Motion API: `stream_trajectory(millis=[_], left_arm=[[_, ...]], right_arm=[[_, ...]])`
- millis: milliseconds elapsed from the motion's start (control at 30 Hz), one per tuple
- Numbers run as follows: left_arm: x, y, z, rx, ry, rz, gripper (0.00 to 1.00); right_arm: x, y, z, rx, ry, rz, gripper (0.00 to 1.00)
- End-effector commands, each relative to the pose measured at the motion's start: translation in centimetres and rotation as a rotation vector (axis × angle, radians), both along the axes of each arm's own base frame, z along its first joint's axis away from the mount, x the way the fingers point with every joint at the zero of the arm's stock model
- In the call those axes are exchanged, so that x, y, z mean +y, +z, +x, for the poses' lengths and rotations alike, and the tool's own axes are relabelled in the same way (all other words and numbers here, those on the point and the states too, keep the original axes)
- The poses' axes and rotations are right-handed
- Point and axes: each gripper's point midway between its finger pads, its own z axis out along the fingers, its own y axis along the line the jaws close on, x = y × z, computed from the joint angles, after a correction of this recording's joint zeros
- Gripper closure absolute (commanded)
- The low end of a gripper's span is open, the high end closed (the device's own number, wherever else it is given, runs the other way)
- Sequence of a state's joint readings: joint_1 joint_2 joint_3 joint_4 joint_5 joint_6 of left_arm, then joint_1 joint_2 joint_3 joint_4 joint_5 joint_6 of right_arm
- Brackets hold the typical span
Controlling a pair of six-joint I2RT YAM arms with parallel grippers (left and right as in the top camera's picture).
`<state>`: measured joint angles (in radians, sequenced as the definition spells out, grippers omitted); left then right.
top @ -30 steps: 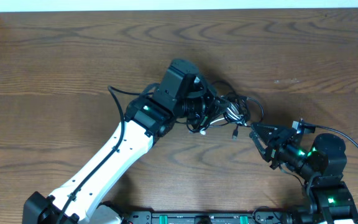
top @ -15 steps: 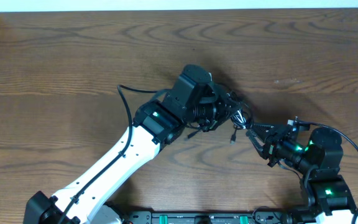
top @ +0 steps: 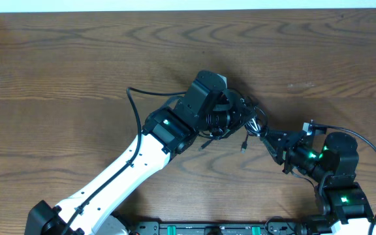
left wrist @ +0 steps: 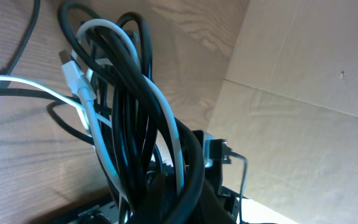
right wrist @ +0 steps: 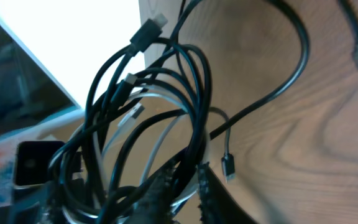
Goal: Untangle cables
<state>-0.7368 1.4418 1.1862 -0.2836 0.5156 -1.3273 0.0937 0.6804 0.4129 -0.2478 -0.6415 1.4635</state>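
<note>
The cables (top: 248, 119) form a bunched tangle of thin black cords and a white cord at the table's middle. My left gripper (top: 231, 112) is shut on the tangle's left side. In the left wrist view the black and white strands (left wrist: 135, 93) rise out of its hidden jaws (left wrist: 166, 208). My right gripper (top: 264, 136) reaches in from the lower right. Its two fingers (right wrist: 188, 190) stand close together with black and white strands (right wrist: 166, 87) pinched between them. A loose plug end (top: 243, 147) hangs down from the tangle and shows beside the right fingers (right wrist: 227, 167).
The left arm's own thick black wire (top: 134, 104) loops out to the left of its wrist. The wooden table (top: 77, 59) ends at a white strip along the top. The robot base rail (top: 214, 228) runs along the bottom edge.
The left arm has moved right with the bundle, squeezing the tangle tighter. The right gripper's fingers have narrowed onto the strands between them.
</note>
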Motion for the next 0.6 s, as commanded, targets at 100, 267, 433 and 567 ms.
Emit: stream_trajectory(millis=[100, 267, 433, 567], left_arm=[[0.2, 0.7, 0.7, -0.141, -0.02, 0.04, 0.92], [0.5, 0.8, 1.2, -0.263, -0.081, 0.076, 0.92], [0.5, 0.8, 1.2, -0.309, -0.111, 0.092, 0.92], [0.5, 0.8, 1.2, -0.332, -0.127, 0.1, 0.92]], right_arm=[[-0.9, -0.5, 0.4, -0.128, 0.042, -0.193, 0.67], [-0.9, -1.5, -0.4, -0.078, 0.058, -0.201, 0.41], [-0.5, -1.6, -0.8, -0.026, 0.058, -0.144, 0.28], [-0.5, -1.6, -0.8, -0.016, 0.052, -0.136, 0.23]])
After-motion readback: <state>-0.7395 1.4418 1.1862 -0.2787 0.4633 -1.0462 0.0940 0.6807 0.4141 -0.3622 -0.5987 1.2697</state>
